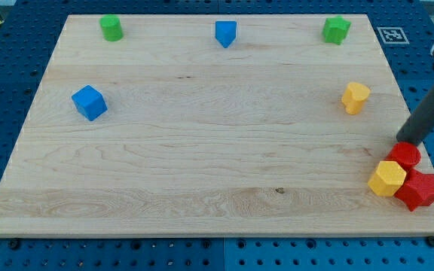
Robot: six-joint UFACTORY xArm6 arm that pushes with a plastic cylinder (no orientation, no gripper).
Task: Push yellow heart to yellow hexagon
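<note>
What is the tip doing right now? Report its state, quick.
My tip: no gripper, holding nothing; it sits at the upper edge of the red cylinder, above the yellow hexagon, well below the yellow heart.

My tip (403, 140) ends a straight, dark, matte rod.

The board (202, 135) I worked over was pale, smooth, matt wood with visible grain. My rod (428, 113) looked dark and matt; the yellow heart (356, 98) looked like plain matt plastic.
</note>
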